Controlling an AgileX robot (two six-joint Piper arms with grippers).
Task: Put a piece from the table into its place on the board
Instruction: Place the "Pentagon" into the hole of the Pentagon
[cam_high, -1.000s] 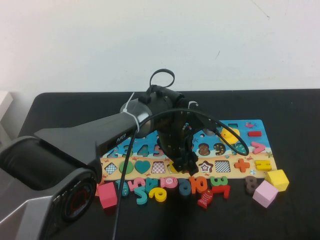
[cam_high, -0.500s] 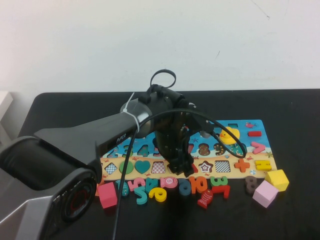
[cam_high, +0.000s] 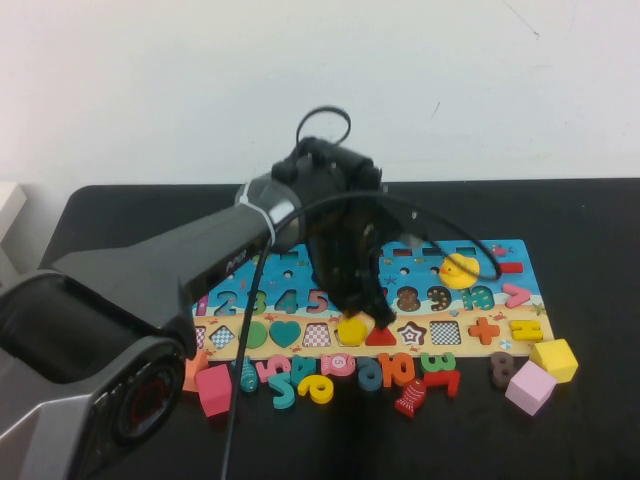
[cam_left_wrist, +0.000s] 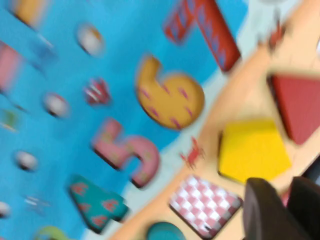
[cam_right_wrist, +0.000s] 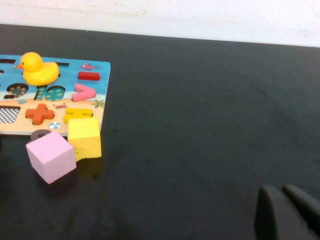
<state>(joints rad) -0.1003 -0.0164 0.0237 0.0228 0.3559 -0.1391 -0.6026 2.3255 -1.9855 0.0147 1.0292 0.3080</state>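
Now flat yellow pentagon (cam_high: 351, 331) (wooden) sits in board (cam_high: 520, 300).

The surface (cam_high: 600, 220) is matte black. The board (cam_high: 520, 255) shows blue sea above a sandy band, with multicoloured numbers. In its shape row sit a yellow pentagon (cam_high: 351, 331), a red triangle (cam_high: 381, 336), a green heart (cam_high: 285, 332) and an orange plus (cam_high: 483, 330), between checkered recesses (cam_high: 445, 333). A yellow duck (cam_high: 458, 270) is on the board. Beside it lie a yellow cube (cam_high: 554, 360) and a lilac cube (cam_high: 530, 387). Both arms are black.

Glossy black left arm (cam_high: 200, 265) with white lettering, a white zip tie, looping black cables, dark rounded fingertips (cam_left_wrist: 267, 210)
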